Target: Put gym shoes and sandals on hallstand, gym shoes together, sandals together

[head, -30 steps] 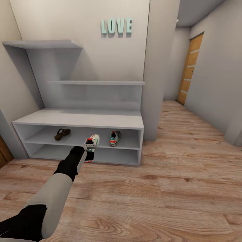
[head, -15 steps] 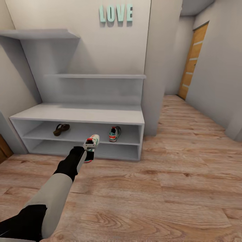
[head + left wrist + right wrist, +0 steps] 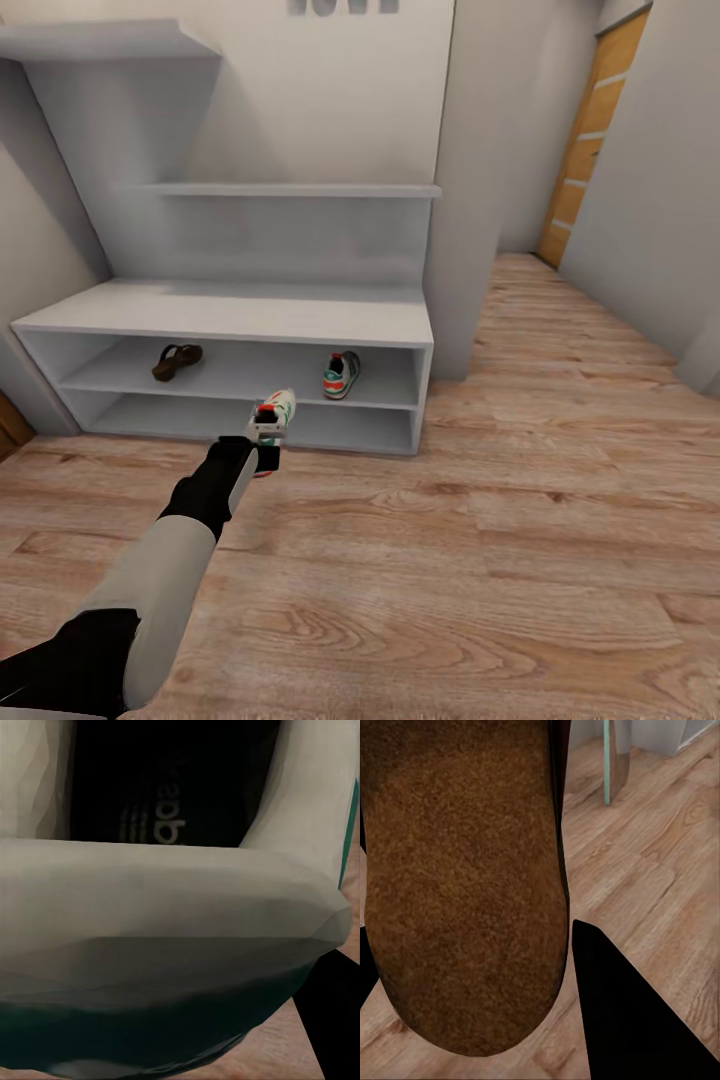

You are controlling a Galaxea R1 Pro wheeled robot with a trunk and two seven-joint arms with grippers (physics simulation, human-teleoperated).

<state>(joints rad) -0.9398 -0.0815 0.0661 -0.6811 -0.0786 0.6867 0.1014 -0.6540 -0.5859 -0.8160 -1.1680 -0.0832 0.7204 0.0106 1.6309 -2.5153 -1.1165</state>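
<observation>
Pale grey hallstand (image 3: 240,320) nearer and larger in the head view than a second ago, the whole picture shifted, so the camera closing in for the next placement. Left gripper (image 3: 266,432) clamped on a white gym shoe (image 3: 277,410), carried in front of the lower shelves above the wood floor (image 3: 480,560); right gripper's jaws unclear, with a brown sandal footbed (image 3: 465,877) pressed close against its camera. Upper open shelf holding one sandal (image 3: 176,361) toward its left end and the other gym shoe (image 3: 341,375) toward its right, well apart.
</observation>
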